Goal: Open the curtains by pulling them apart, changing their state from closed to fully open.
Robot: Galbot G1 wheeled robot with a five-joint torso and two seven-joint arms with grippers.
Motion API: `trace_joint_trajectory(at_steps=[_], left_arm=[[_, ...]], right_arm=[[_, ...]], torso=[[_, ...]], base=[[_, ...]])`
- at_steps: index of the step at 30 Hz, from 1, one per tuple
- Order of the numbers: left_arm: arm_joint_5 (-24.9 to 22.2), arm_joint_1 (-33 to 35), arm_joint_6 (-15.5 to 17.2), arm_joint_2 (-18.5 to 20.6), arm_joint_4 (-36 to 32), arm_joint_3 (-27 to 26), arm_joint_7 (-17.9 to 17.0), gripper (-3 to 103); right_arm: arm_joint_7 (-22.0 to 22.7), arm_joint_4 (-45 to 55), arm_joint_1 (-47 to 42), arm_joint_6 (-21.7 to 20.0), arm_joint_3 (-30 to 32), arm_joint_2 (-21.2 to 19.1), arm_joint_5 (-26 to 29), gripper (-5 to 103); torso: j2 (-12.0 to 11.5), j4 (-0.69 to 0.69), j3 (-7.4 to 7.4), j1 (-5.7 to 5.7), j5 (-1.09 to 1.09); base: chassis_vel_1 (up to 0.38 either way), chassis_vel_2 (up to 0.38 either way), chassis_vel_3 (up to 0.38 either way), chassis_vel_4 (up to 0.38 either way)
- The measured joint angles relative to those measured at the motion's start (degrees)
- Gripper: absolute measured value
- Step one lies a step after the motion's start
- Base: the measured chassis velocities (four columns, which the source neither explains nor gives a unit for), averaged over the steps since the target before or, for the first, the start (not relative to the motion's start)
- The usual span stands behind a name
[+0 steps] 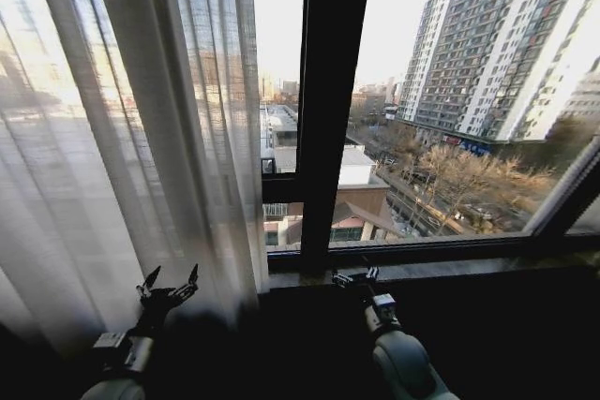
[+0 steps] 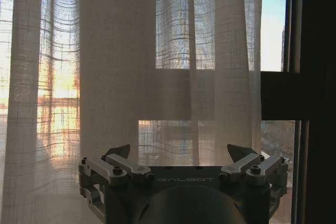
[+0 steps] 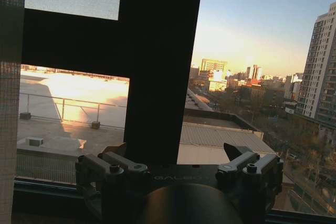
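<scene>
Gaping wide before the curtains (image 1: 141, 138) — left gripper (image 1: 171, 278), nothing held.

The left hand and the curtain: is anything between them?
No. In the left wrist view, the open left hand faces the curtain with nothing between them. The head view agrees: the left hand sits just before the fabric's lower part.

Curtains (image 1: 122, 138) hang left of the frame post (image 1: 328, 110) (bare glass right).
</scene>
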Motion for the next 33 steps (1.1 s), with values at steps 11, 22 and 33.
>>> trace_joint_trajectory(at_steps=[11,22,33], left_arm=[[-2.5,-14.7,3.2,6.5,11.5,9.0,-1.6,100],[-2.4,-27.2,4.5,6.5,22.2,18.0,-3.3,100],[-1.6,-31.4,7.4,6.2,24.3,19.1,-10.3,89]], right_arm=[[0.2,-0.7,0.1,0.8,1.8,-1.2,0.2,100],[0.3,-3.2,1.1,2.0,3.8,-1.7,0.7,100],[1.4,-4.5,1.9,2.3,3.6,-1.2,0.7,100]], torso=[[0.0,0.0,0.0,0.0,-0.01],[0.0,0.0,0.0,0.0,-0.02],[0.0,0.01,-0.01,0.0,-0.02]], base=[[0.0,0.0,0.0,0.0],[0.0,0.0,0.0,0.0],[0.0,0.0,0.0,0.0]])
